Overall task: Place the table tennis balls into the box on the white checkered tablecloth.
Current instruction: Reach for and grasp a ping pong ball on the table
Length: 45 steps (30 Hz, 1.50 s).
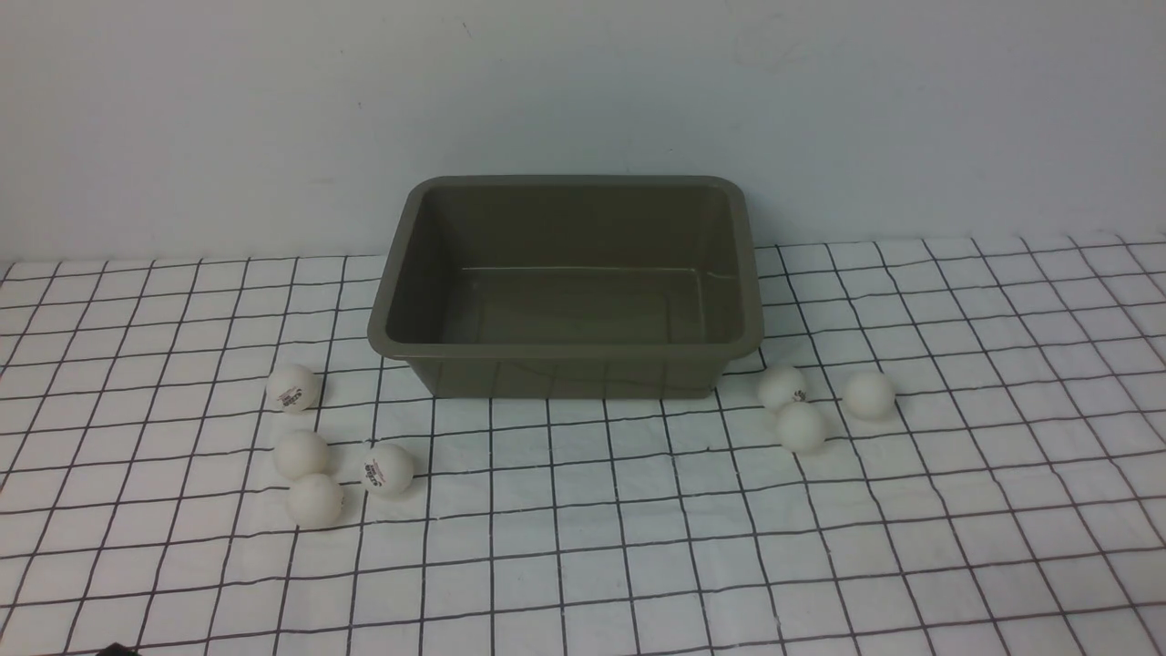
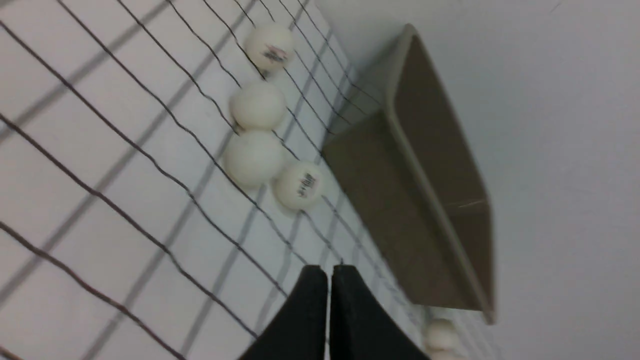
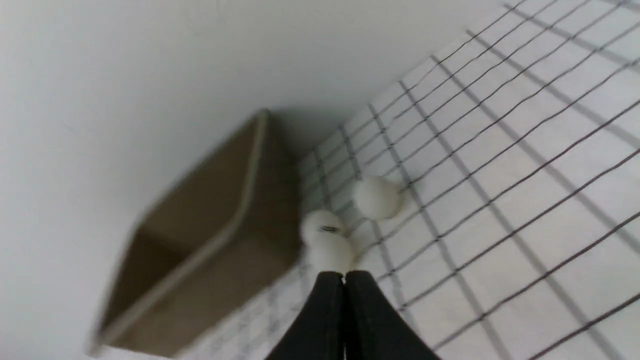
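Matte white table tennis balls (image 1: 388,469) are scattered beside the smooth, round-cornered olive box (image 1: 565,351); the left gripper (image 2: 328,272) and right gripper (image 3: 344,277) are seen with fingers (image 2: 305,320) pressed together, empty.

Left gripper (image 2: 329,274) and right gripper (image 3: 344,276) are each recorded with black jaws pressed together, tips meeting.

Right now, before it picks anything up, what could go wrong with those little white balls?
One left ball lies against a second ball, so grabbing either may send the other rolling across the tablecloth. A third ball sits close to the box corner, leaving little room to grip it. The left tool and right tool are both shut; lowered that way, they would likely just knock a ball away.
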Each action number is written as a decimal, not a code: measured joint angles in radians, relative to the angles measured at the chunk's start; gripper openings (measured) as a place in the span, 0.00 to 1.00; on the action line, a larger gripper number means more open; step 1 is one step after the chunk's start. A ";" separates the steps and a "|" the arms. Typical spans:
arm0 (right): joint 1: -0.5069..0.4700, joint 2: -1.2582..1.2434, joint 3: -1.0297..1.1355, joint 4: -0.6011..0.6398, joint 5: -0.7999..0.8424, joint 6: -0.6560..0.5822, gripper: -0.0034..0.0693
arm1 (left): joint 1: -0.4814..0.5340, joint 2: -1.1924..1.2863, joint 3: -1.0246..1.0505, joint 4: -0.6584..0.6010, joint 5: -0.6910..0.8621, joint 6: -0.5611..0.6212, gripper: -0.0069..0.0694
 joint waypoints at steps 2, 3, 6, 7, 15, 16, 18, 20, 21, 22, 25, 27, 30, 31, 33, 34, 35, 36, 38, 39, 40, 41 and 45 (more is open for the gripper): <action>0.000 0.000 -0.001 0.163 -0.008 0.013 0.02 | 0.000 0.000 0.000 -0.125 -0.007 -0.005 0.09; 0.000 0.000 0.000 0.226 -0.011 0.013 0.02 | 0.000 0.000 0.000 -0.165 -0.015 0.003 0.09; 0.000 0.000 0.001 0.390 -0.031 -0.011 0.02 | 0.000 0.000 0.000 -0.205 -0.022 0.044 0.09; 0.000 0.000 0.001 0.408 -0.041 -0.020 0.02 | 0.000 0.000 0.000 -0.207 -0.022 0.058 0.09; 0.000 0.000 0.001 0.487 -0.106 -0.106 0.02 | 0.000 0.000 0.000 -0.298 -0.103 0.109 0.09; 0.000 0.000 -0.004 0.489 -0.104 -0.135 0.02 | 0.000 0.000 -0.001 -0.317 -0.124 0.140 0.09; 0.000 0.000 -0.048 0.489 -0.088 -0.250 0.02 | 0.000 0.000 -0.029 -0.340 -0.138 0.265 0.09; 0.000 0.004 -0.133 0.489 -0.048 -0.398 0.02 | 0.000 0.000 -0.090 -0.351 -0.136 0.422 0.09; 0.000 0.020 -0.212 0.489 -0.005 -0.504 0.02 | 0.000 0.000 -0.123 -0.356 -0.128 0.496 0.09; 0.000 0.051 -0.261 0.488 0.042 -0.586 0.02 | 0.000 0.000 -0.151 -0.358 -0.119 0.554 0.09; 0.000 0.165 -0.410 0.474 0.181 -0.741 0.02 | 0.000 0.037 -0.258 -0.372 -0.060 0.766 0.09; 0.000 0.298 -0.534 0.411 0.316 -0.790 0.02 | 0.000 0.092 -0.329 -0.372 0.000 0.891 0.09; 0.000 0.445 -0.655 0.312 0.442 -0.782 0.02 | 0.000 0.213 -0.458 -0.366 0.130 1.108 0.09; 0.000 0.511 -0.697 0.276 0.486 -0.772 0.02 | 0.000 0.255 -0.495 -0.358 0.167 1.154 0.09; 0.000 0.587 -0.767 0.210 0.558 -0.747 0.02 | 0.000 0.327 -0.548 -0.333 0.215 1.206 0.09; 0.000 0.619 -0.782 0.189 0.578 -0.737 0.02 | 0.000 0.375 -0.586 -0.312 0.248 1.235 0.09; 0.000 0.640 -0.804 0.175 0.590 -0.731 0.02 | 0.000 0.414 -0.617 -0.280 0.267 1.241 0.09; 0.000 0.691 -0.840 0.140 0.616 -0.714 0.02 | 0.000 0.464 -0.653 -0.245 0.302 1.251 0.09; 0.000 0.795 -0.911 0.068 0.650 -0.672 0.02 | 0.000 0.535 -0.704 -0.191 0.338 1.244 0.09; 0.000 0.832 -0.939 0.048 0.653 -0.658 0.02 | 0.000 0.586 -0.738 -0.153 0.361 1.228 0.09; 0.000 0.858 -0.959 0.023 0.659 -0.641 0.02 | 0.000 0.628 -0.766 -0.121 0.380 1.210 0.09; 0.000 0.892 -0.985 0.003 0.660 -0.627 0.02 | 0.000 0.658 -0.787 -0.095 0.393 1.194 0.09; 0.000 0.982 -1.052 -0.079 0.661 -0.571 0.02 | 0.000 0.790 -0.875 0.017 0.447 1.124 0.09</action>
